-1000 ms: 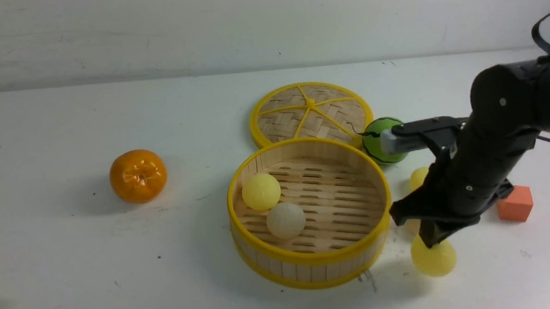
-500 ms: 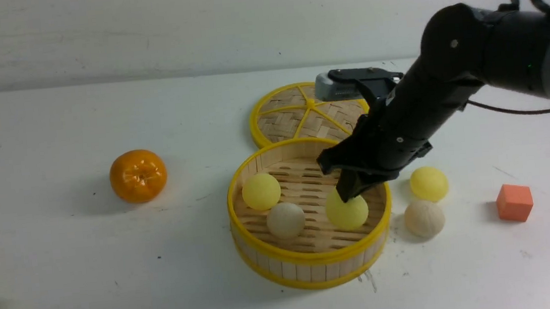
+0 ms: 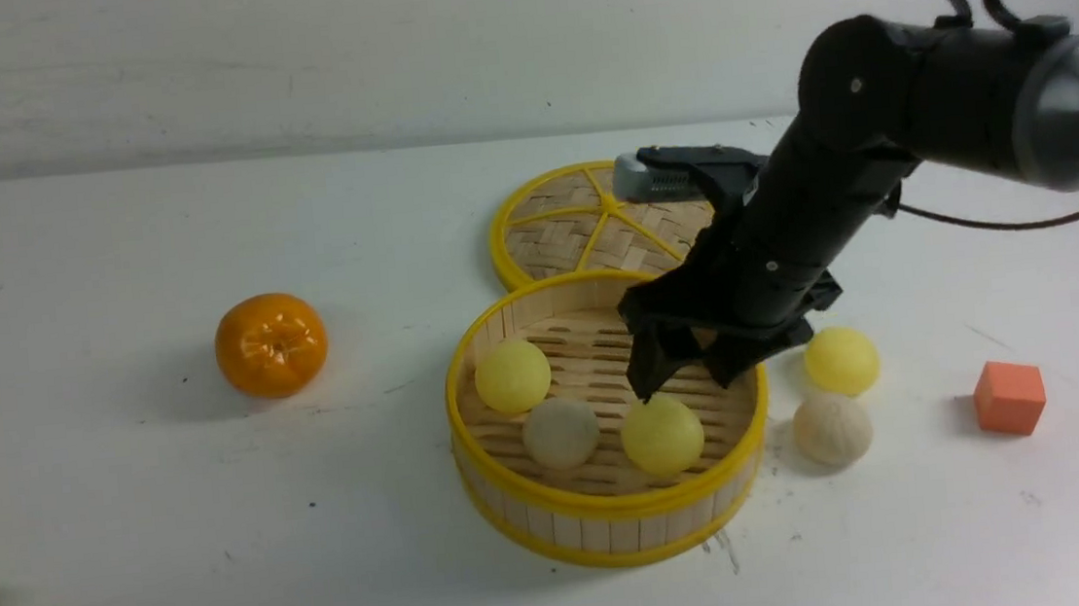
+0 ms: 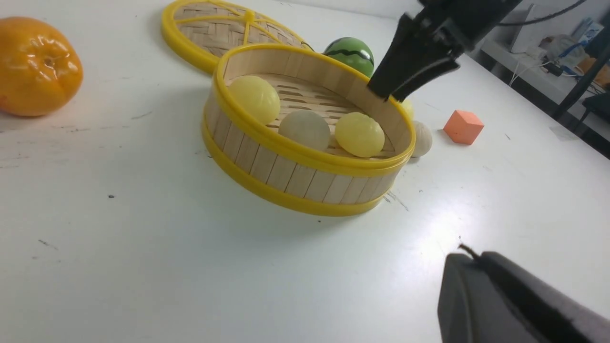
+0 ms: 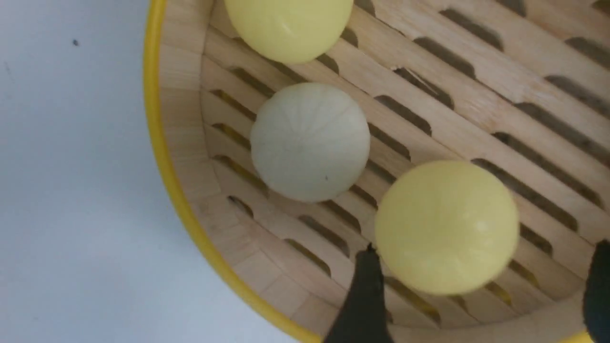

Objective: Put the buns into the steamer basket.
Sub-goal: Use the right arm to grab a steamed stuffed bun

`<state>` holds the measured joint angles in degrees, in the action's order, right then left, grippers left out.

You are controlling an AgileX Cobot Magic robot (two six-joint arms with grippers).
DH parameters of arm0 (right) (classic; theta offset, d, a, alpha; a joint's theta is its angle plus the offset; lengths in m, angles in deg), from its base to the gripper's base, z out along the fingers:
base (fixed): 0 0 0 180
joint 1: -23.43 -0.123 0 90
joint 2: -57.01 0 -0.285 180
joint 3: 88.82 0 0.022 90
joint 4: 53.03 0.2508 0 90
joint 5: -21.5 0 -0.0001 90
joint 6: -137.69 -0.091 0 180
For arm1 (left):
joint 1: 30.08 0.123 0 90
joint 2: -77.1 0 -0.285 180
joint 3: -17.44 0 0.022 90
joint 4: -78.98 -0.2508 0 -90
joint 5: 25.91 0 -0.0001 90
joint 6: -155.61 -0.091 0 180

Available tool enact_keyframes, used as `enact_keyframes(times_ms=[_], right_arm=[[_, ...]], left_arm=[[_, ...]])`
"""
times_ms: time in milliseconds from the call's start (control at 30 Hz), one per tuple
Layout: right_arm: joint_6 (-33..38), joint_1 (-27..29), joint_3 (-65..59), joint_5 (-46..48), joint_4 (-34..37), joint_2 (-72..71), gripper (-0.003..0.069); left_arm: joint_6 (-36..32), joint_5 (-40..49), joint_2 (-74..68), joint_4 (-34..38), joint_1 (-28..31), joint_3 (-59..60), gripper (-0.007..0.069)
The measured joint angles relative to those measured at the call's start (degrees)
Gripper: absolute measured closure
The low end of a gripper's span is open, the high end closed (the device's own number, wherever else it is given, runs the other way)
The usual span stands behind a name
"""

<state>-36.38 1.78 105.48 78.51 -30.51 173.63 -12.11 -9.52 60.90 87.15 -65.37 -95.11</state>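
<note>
Since the right gripper (image 3: 684, 388) stands open and empty just above a yellow bun (image 3: 662, 435) lying free in the steamer basket (image 3: 606, 507), it should rise straight clear of the basket before approaching the off-white bun (image 3: 833, 429) and its yellow neighbour (image 3: 841, 361) on the desk (image 3: 130, 534) just beside it, toward the right edge.

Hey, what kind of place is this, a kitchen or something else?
Probably a robot lab bench, not a kitchen: a bare white table, a basket set out beside a foam-looking orange cube, and a desk with cables in the background.
</note>
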Motion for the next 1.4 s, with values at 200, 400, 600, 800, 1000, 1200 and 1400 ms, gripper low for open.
enact_keyframes(times_ms=[200,400,600,800,1000,1200,1400], right_arm=[[-6.38,5.12,-5.37,2.19,-11.10,-8.62,0.0202],[-9.73,7.89,-16.89,-6.39,-14.47,-7.11,0.0433],[-9.73,7.89,-16.65,-10.88,-13.48,-4.25,0.0476],[-9.73,7.91,-14.26,-12.95,-13.22,-0.28,0.0385],[-9.73,7.91,-13.68,-14.00,-13.22,1.35,0.0375],[-9.33,7.91,-13.61,-14.47,-13.12,2.64,0.0396],[-7.19,7.91,-13.55,-14.22,-13.12,2.64,0.0587]], left_arm=[[0.00,0.00,0.00,0.00,0.00,0.00,0.0617],[-0.05,0.00,0.00,0.00,0.00,0.00,0.0617],[-0.05,0.00,0.00,0.00,0.00,0.00,0.0611],[-0.05,0.00,0.00,0.00,0.00,0.00,0.0606],[-0.05,0.00,0.00,0.00,0.00,0.00,0.0600],[-0.05,0.00,0.00,0.00,0.00,0.00,0.0592],[-0.05,0.00,0.00,0.00,0.00,0.00,0.0587]])
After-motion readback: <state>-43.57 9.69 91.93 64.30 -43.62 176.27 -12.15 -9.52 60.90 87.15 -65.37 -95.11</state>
